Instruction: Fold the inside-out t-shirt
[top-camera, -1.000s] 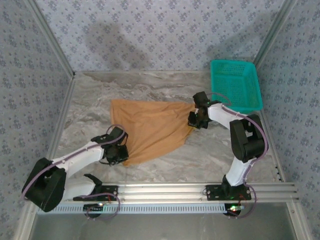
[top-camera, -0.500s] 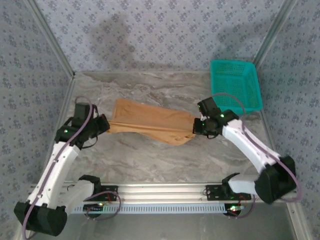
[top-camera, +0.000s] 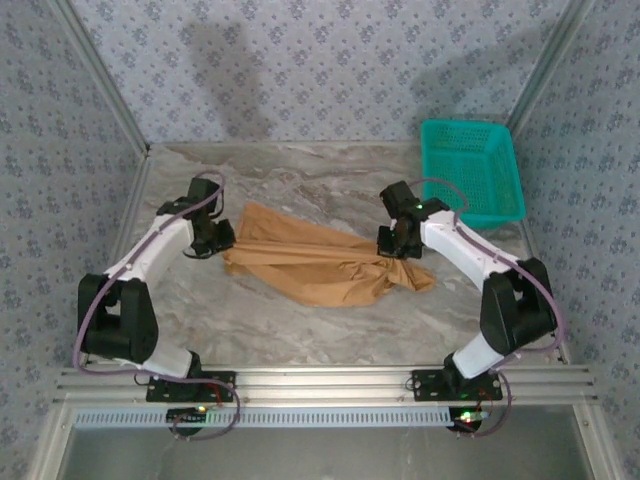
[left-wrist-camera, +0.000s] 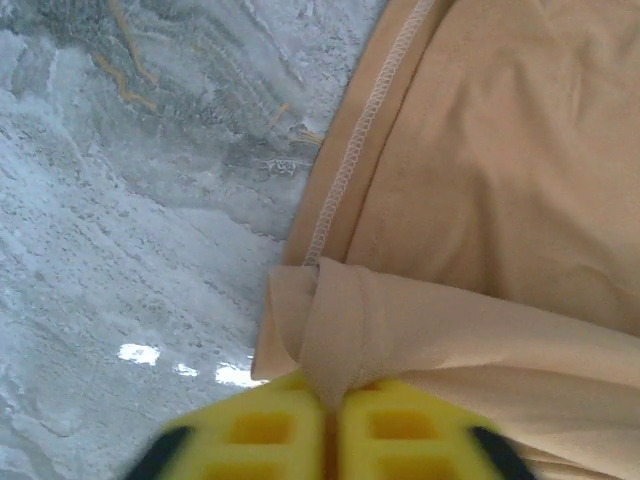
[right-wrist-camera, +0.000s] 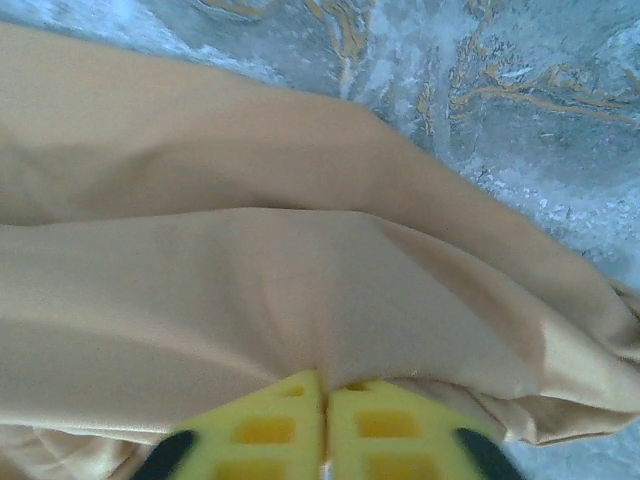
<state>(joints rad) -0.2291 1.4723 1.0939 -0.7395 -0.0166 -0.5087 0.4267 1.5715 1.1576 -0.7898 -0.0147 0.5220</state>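
table: grey marbled tabletop; bears the garment near its middle, between the two arms.
garment: orange-tan soft cloth inside-out t-shirt; lies as a narrow, wrinkled band, well apart from the basket.
reason for shape: judged drawn out lengthwise because one arm holds it near each end, a set-up for laying a fold.
long axis: left to right across the table; the left end sits slightly farther back, and the right end sags into a loose heap past the grip.
basket: teal plastic mesh basket; far right corner, judged uninvolved.
left gripper: yellow pads pressed together, pinching a rolled fold at the shirt's left end.
right gripper: pads pressed together, pinching cloth near the right end.
hem: stitched hem; runs away from the left grip, lying on the marble.
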